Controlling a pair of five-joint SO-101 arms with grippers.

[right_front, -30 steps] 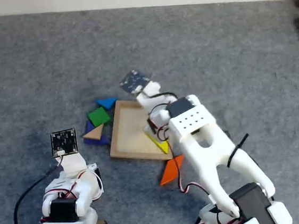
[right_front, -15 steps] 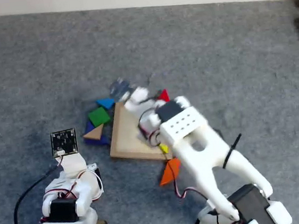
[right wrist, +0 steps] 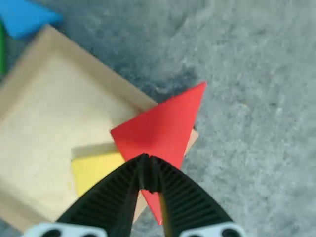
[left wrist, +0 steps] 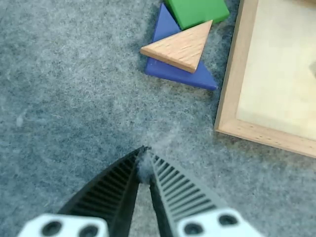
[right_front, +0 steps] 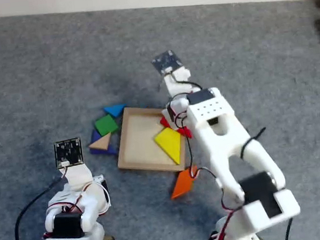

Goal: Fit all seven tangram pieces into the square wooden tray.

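Observation:
The square wooden tray lies mid-table with a yellow triangle inside it. My right gripper is shut on a red triangle, which hangs tilted over the tray's far right corner. In the right wrist view the yellow triangle sits just beside it. Left of the tray lie a blue triangle, a green square and a wooden triangle resting on a dark blue piece. An orange piece lies in front of the tray. My left gripper is shut on nothing, low over the carpet near the tray's front left corner.
Grey carpet covers the table, with open room to the far side and to the right of the tray. The right arm's white body stretches over the carpet beside the tray's right edge. A pale wall edge runs along the back.
The right arm swung from the tray's far left side over to its far right corner and picked up the red triangle there. The yellow triangle is uncovered now. The left arm kept still.

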